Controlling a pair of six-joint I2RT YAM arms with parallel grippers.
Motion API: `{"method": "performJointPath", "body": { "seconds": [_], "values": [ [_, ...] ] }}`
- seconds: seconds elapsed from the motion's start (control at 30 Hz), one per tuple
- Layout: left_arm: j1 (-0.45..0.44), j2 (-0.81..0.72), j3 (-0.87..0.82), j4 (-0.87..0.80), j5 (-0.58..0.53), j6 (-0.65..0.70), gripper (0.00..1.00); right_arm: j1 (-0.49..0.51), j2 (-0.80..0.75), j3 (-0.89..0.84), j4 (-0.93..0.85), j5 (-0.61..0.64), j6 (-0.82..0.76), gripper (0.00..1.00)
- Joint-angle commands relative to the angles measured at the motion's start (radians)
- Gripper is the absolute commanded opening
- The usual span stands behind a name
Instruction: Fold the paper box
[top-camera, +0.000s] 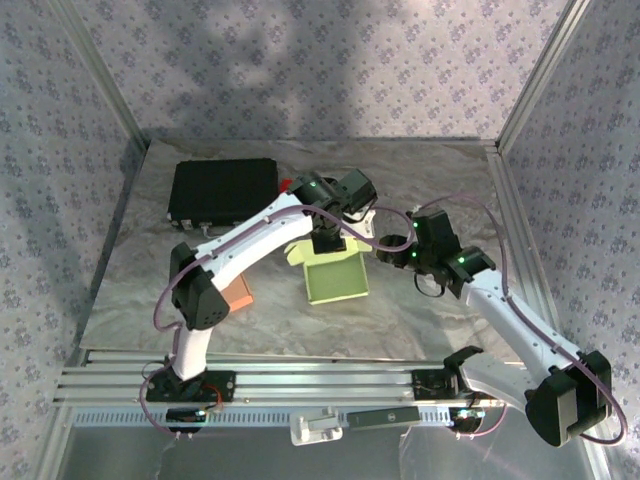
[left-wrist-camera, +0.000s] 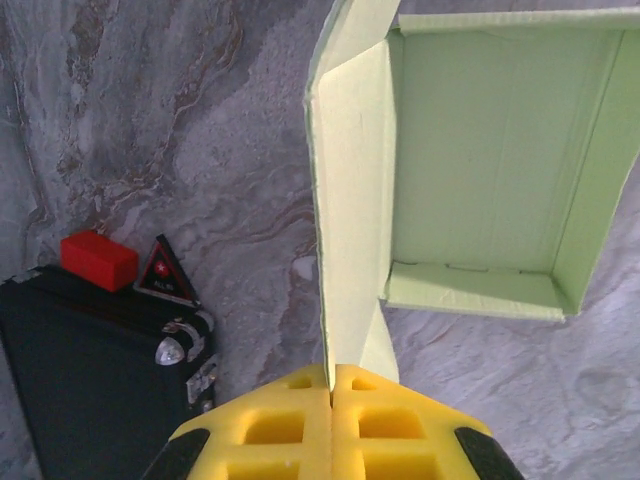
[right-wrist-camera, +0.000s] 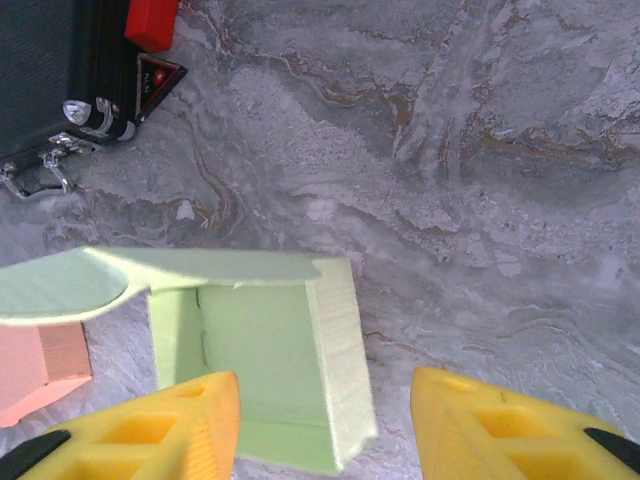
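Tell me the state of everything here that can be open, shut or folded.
paper box, walls up, top open
left gripper, jaws shut on a flap of the paper box
right gripper, jaws open
black case, closed

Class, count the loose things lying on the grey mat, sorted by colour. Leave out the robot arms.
Green: 1, the paper box
Black: 1, the case
Red: 1, the small block
Pink-orange: 1, the carton
Black with red edge: 1, the triangle tag
Total: 5
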Motion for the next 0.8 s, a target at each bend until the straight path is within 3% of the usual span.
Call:
{"method": "performJointPath", "body": {
  "seconds": [0.0,0.2,0.5,0.6,0.77],
  "values": [
    [0.002,0.032,0.058,0.0,-0.075,0.058,0.0,-0.007,-0.014,-0.021,0.025,0.003,-0.018,0.49],
    [-0.02,0.092,0.081,0.001,-0.122,0.052,0.09,-0.011,-0.015,-0.035,0.024,0.008,-0.018,0.48],
    [-0.063,0.031,0.06,0.104,-0.17,-0.023,0.52,-0.019,-0.018,-0.05,0.044,-0.007,-0.056,0.49],
    [-0.064,-0.019,0.053,0.14,-0.171,-0.085,0.57,-0.016,-0.023,-0.064,0.073,-0.023,-0.088,0.49],
    [-0.008,-0.155,-0.043,0.16,-0.128,-0.345,0.67,-0.018,-0.009,-0.059,0.1,-0.04,-0.159,0.5]
  ]
}}
